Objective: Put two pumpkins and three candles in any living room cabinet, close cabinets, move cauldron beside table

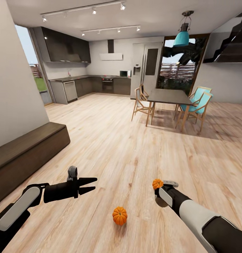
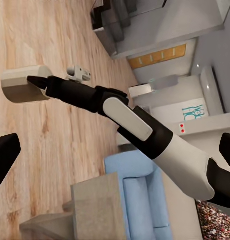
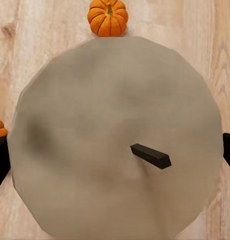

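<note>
A pale wood floor (image 1: 110,140) runs from the robot to a grey kitchen at the far wall. The long, low, dark brown cabinet (image 1: 27,154) stands against the left wall, its flat fronts shut, and it is the nearest piece of furniture to the left arm. Well away from the cabinet, across the floor to the right, a dark dining table (image 1: 168,96) stands with wooden chairs (image 1: 201,103) around it, two of them turquoise.

The left gripper (image 1: 91,185) hangs over the floor just out from the cabinet's near end, its two black fingers a little apart with nothing between them. The right gripper (image 2: 35,82) is further from the cabinet and clamps a stubby beige-grey candle (image 3: 115,140) from both sides, wick end facing the wrist camera.

One pumpkin (image 1: 119,215) sits on the floor between the two arms, on the cabinet side of the right arm. The other pumpkin (image 1: 157,183) shows right at the right gripper's tip; whether it touches the gripper I cannot tell.
</note>
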`<state>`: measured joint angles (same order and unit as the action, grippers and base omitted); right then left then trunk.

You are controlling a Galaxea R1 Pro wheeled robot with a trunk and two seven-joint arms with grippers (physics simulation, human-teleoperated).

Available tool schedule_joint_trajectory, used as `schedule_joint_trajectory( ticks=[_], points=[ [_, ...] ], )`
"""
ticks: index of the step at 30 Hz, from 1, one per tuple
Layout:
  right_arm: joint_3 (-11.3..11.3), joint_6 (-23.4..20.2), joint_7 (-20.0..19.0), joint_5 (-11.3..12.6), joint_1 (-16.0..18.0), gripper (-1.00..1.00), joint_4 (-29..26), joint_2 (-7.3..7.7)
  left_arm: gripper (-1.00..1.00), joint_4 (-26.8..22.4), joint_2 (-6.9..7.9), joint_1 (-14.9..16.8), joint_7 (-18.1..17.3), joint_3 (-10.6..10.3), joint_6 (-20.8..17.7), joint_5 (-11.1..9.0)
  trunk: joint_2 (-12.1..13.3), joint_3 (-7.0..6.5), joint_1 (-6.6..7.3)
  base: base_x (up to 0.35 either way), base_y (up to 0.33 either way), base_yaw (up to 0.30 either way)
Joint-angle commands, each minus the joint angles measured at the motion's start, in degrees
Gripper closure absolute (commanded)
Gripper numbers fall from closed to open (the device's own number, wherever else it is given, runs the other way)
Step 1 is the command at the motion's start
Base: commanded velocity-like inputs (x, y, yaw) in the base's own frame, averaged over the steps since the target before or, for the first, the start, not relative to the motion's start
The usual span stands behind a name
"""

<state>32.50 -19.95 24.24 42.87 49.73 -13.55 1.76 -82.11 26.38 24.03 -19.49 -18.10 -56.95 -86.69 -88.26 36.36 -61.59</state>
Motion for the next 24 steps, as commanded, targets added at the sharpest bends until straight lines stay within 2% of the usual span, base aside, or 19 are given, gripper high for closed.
schedule_joint_trajectory(
  ticks=[1, 15, 24],
  points=[
    [0.49, -0.31, 0.29, 0.57, 0.01, 1.00, -0.55, 0.02, -1.00, 0.02, 0.07, 0.06, -0.46, -0.05, -0.03, 0.32, -0.03, 0.06, 0.00, 0.000, 0.000, 0.092],
    [0.80, -0.27, 0.66, 0.33, 0.01, 1.00, -1.39, -0.20, -1.00, 0.02, 0.09, 0.06, -0.44, 0.04, 0.00, 0.61, -0.03, 0.06, 0.00, 0.000, 0.000, 0.261],
    [1.18, -0.17, 0.56, -0.45, 0.01, 1.00, -1.40, -0.11, -1.00, 0.02, 0.03, 0.06, -0.44, 0.02, 0.00, 0.74, -0.03, 0.06, 0.00, 0.000, 0.000, 0.041]
  ],
)
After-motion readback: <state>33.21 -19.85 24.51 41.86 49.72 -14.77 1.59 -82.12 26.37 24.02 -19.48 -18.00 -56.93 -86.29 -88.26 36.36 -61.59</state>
